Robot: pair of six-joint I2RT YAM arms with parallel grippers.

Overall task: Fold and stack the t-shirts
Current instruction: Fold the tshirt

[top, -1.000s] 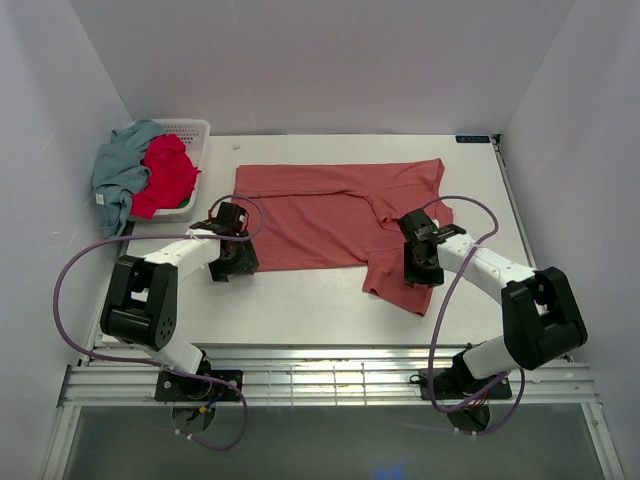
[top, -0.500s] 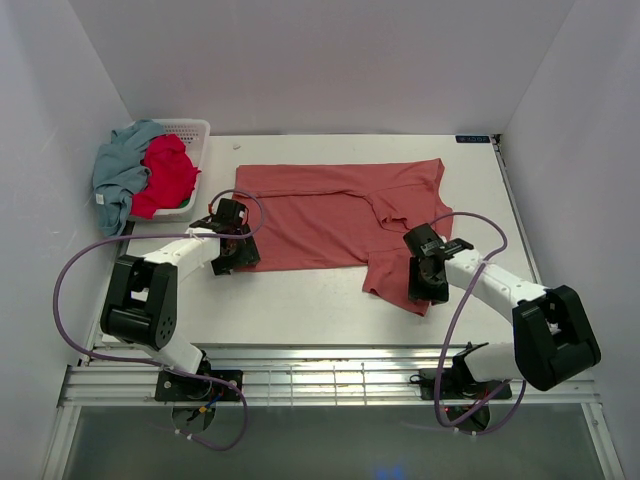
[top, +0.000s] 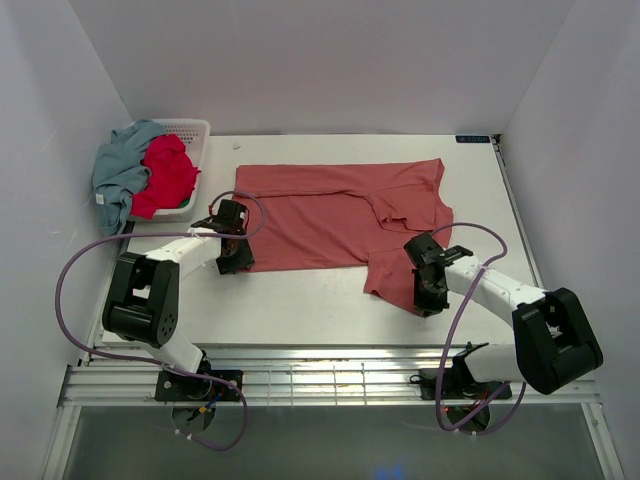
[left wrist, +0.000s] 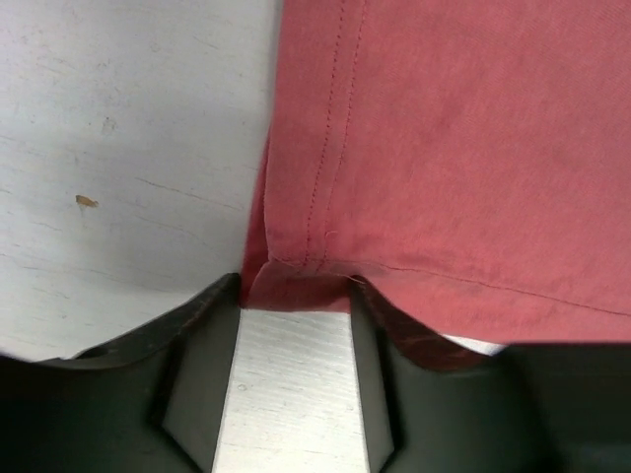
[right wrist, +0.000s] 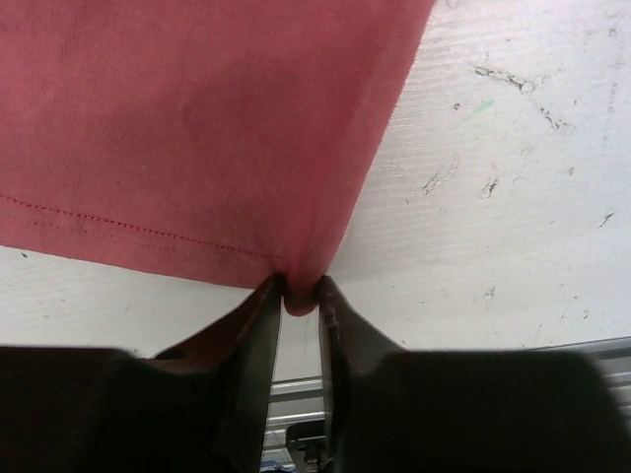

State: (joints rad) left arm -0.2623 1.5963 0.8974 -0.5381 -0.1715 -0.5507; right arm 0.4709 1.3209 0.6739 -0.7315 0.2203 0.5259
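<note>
The salmon shirt (top: 320, 225) lies spread out flat across the middle of the table (top: 300, 315), long side running 9 to 3 o'clock. One flap on its right end sticks out toward 5 o'clock.

The left gripper (top: 232, 262) sits at the shirt's 8 o'clock corner. On its wrist cam the hemmed corner lies right in the gap, and the fingers (left wrist: 192, 335) are spread either side of it, not squeezed together.

The right gripper (top: 428, 296) is down at the tip of that 5 o'clock flap, and its wrist cam shows the jaws pinching a little bunched nub of the corner.

The crimson shirt (top: 165, 175) and the grey-blue shirt (top: 118, 170) are piled in the basket (top: 195, 130) at the table's 10 o'clock corner. The grey-blue one droops over the basket's left rim.
</note>
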